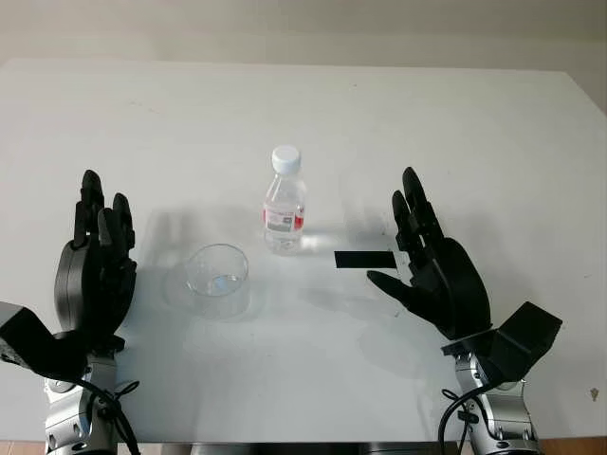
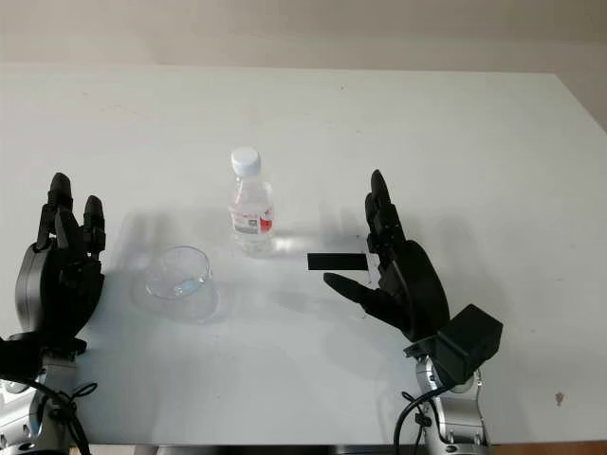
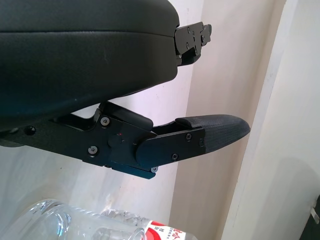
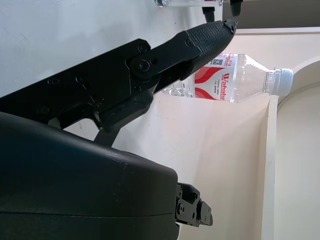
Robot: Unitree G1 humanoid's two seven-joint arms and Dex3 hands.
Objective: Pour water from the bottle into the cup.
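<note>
left hand (image 1: 95, 270), right hand (image 1: 432, 261) open

We see the white bench (image 1: 313, 114) evenly and brightly lit, with soft, diffuse shadows. A faint shadow lies on the bench beside the cup (image 1: 219, 281), on the side facing the left hand (image 1: 93, 275). A second soft shadow spreads ahead of the right hand (image 1: 438, 270), toward the bottle (image 1: 284, 201). A small bright glint sits at the bottle's base. The clear plastic shows weak contrast against the bench. In the wrist views, the hand shells render as dark, near-featureless masses, and the bottle label reads sharply past the right hand's finger (image 4: 200, 42).
</note>
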